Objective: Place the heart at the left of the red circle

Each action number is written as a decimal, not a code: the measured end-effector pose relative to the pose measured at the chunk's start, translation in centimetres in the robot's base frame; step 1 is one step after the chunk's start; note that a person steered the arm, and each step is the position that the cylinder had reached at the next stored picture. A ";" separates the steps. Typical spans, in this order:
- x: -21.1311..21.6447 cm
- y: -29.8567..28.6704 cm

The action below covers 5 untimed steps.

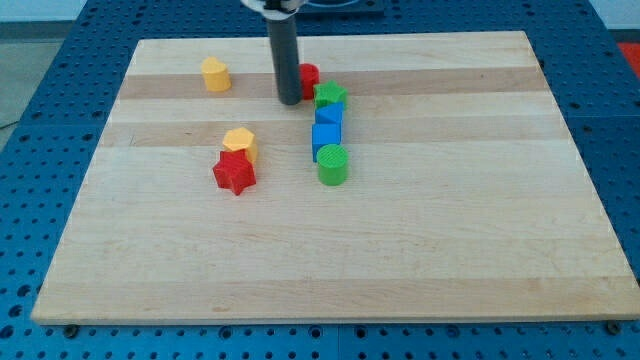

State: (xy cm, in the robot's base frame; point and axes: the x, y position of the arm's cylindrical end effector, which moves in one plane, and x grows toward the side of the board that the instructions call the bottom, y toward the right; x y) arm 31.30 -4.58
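The red circle (310,74) lies near the view's top centre, its left part hidden behind my rod. My tip (290,101) rests on the board just left of and slightly below the red circle, close beside it. A yellow block that looks like a hexagon (240,142) sits left of centre, touching the red star (234,173) below it. Another yellow block, seemingly the heart (214,74), lies at the upper left. My tip is slightly below and to the right of the heart-like block.
A green star (331,96) sits just right of my tip. Below it come two blue blocks (328,116) (325,138) and a green circle (333,165), in a close column. The wooden board (450,250) lies on a blue surface.
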 end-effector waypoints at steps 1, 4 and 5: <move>-4.6 3.1; 1.3 -1.6; 3.1 -9.3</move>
State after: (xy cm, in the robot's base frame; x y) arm 34.44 -13.90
